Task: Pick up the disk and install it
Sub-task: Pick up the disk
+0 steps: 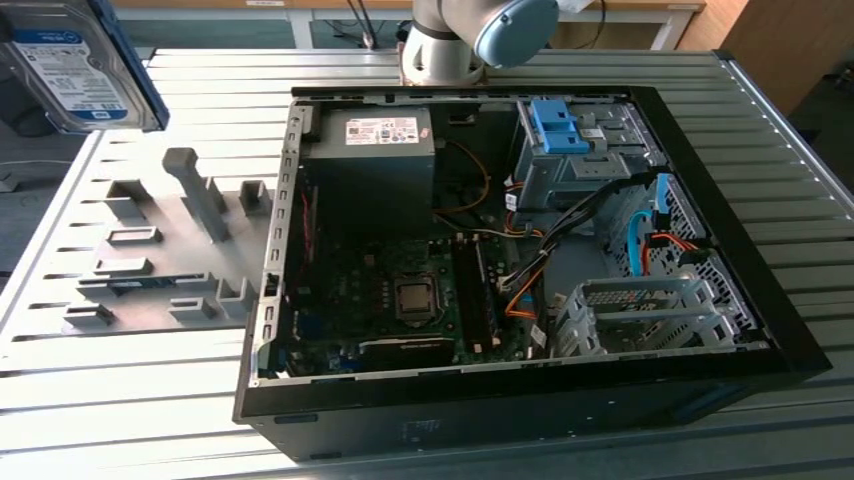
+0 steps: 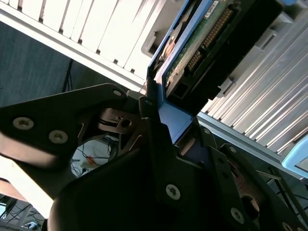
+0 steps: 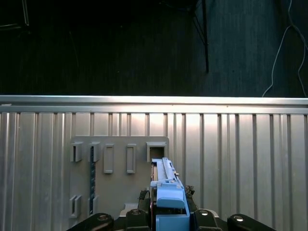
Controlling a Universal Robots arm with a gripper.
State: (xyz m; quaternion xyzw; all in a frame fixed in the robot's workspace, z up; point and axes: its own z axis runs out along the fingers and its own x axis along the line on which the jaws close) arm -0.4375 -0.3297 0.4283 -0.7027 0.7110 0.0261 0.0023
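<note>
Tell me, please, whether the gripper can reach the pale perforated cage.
Probably yes: the gripper holds the disk off to the side, the case is open, and only cables skirt the cage.

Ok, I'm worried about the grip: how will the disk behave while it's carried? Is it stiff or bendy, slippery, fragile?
Probably stiff: the disk is a metal-cased slab showing no sag in the gripper. It is likely heavy for its size. Its bare circuit board looks fragile to knocks, and the smooth blue rails could slip.

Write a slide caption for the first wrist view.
Tool shut on the disk, seen edge-on, with the slotted grey fixture plate and ribbed metal table beyond.
</note>
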